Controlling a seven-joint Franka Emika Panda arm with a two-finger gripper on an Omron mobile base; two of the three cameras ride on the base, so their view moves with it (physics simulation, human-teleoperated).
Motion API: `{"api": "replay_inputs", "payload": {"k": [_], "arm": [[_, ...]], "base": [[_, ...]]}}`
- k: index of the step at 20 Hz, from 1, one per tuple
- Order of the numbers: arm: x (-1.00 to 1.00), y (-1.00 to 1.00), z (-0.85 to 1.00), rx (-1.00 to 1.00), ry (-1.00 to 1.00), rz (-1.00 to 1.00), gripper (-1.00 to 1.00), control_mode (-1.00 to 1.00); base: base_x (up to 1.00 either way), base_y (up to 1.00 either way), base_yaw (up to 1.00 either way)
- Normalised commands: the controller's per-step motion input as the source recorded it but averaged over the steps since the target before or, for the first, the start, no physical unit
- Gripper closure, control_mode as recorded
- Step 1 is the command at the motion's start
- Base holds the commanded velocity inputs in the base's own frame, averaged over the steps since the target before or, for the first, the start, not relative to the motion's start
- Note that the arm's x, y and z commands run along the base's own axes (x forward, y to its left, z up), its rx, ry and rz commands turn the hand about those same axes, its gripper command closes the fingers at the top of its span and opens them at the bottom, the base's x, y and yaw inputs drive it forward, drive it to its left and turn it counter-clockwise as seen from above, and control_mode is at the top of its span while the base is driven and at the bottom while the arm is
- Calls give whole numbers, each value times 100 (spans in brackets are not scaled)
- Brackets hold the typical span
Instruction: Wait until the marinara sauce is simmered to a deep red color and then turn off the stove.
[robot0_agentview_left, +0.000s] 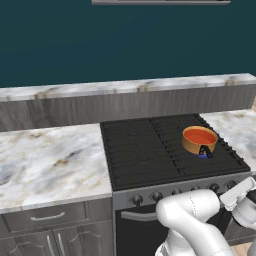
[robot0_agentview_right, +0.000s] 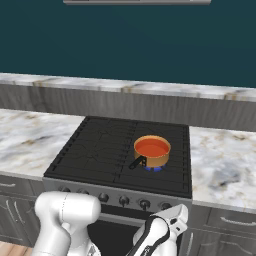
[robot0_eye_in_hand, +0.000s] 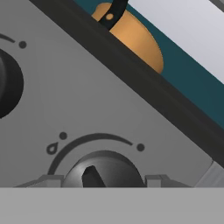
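Looking down over the stove (robot0_agentview_left: 150, 150), we see the small copper-tan pot (robot0_agentview_left: 199, 141) sitting on the grates toward the right side of the cooktop, closer to the front edge than the back. Inside it, the marinara sauce (robot0_agentview_left: 199, 135) shows as a smooth orange-red disc, and a blue flame (robot0_agentview_right: 153, 169) peeks out under the pot's base. The pot's short dark handle (robot0_agentview_right: 137, 163) points out toward the front edge of the cooktop.

Along the grey steel front runs the row of small dark knobs (robot0_agentview_right: 144, 204), and the white arm (robot0_agentview_left: 195, 220) is folded low in front of them, its hand down at the right end of that row, below the pot.

From the hand view we're right up against the front panel: one dark knob (robot0_eye_in_hand: 104, 170) sits dead centre at the bottom, with an arc and a little flame mark printed above it. The gripper (robot0_eye_in_hand: 103, 183) has its two finger tips just showing either side of this knob, spread wide open around it, so it does not have the knob in its grasp yet. Another knob (robot0_eye_in_hand: 8, 83) sits at the left edge of that view, and the pot's copper side (robot0_eye_in_hand: 135, 41) rises beyond the cooktop's black front edge.

Marble counter (robot0_agentview_left: 50, 160) runs off both sides of the stove.
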Motion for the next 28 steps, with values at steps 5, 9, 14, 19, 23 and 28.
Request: {"api": "replay_inputs", "payload": {"k": [5, 9, 14, 19, 23, 28], "arm": [[0, 0, 0, 0, 0, 0, 100, -100], [0, 0, 0, 0, 0, 0, 100, -100], [0, 0, 0, 0, 0, 0, 100, -100], [0, 0, 0, 0, 0, 0, 100, -100], [0, 0, 0, 0, 0, 0, 100, -100], [0, 0, 0, 0, 0, 0, 100, -100]], "base": [[0, 0, 0], [0, 0, 0], [0, 0, 0], [0, 0, 0], [0, 0, 0], [0, 0, 0]]}}
